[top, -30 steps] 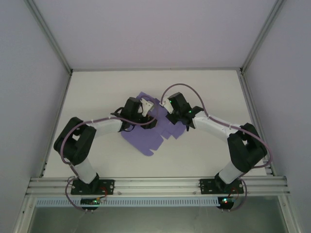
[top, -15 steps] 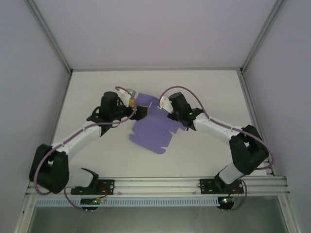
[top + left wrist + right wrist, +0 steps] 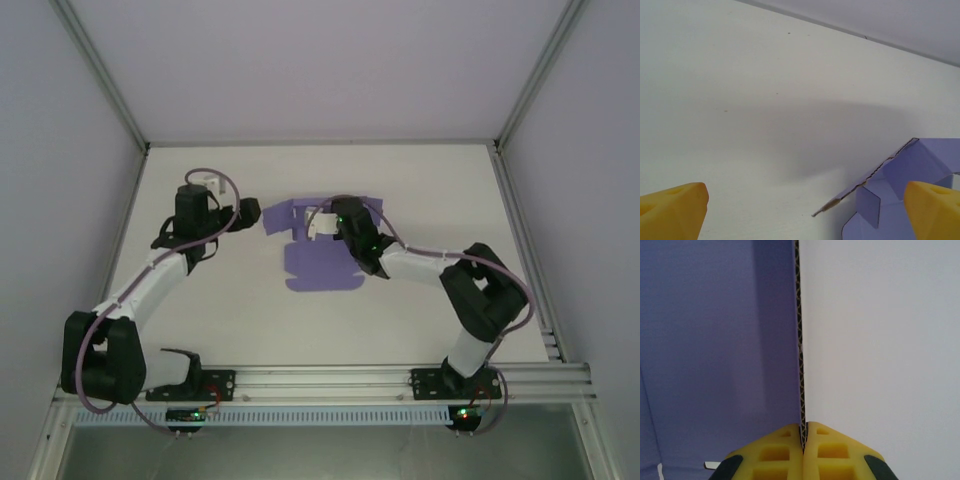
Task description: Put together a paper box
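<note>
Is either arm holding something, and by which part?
The right jaws pinch the paper box by the thin edge of one panel; the left jaws hold nothing.

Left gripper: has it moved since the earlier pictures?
Yes. In the top view the left gripper has moved left, toward the left edge of the table, from over the paper box to beside it.

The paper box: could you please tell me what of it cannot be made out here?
Top external: the right gripper and its arm cover the paper box where it is pinched.
Left wrist: the right and bottom edges cut the box off; a finger of the left gripper covers part.
Right wrist: the card runs off the top and left edges.
</note>
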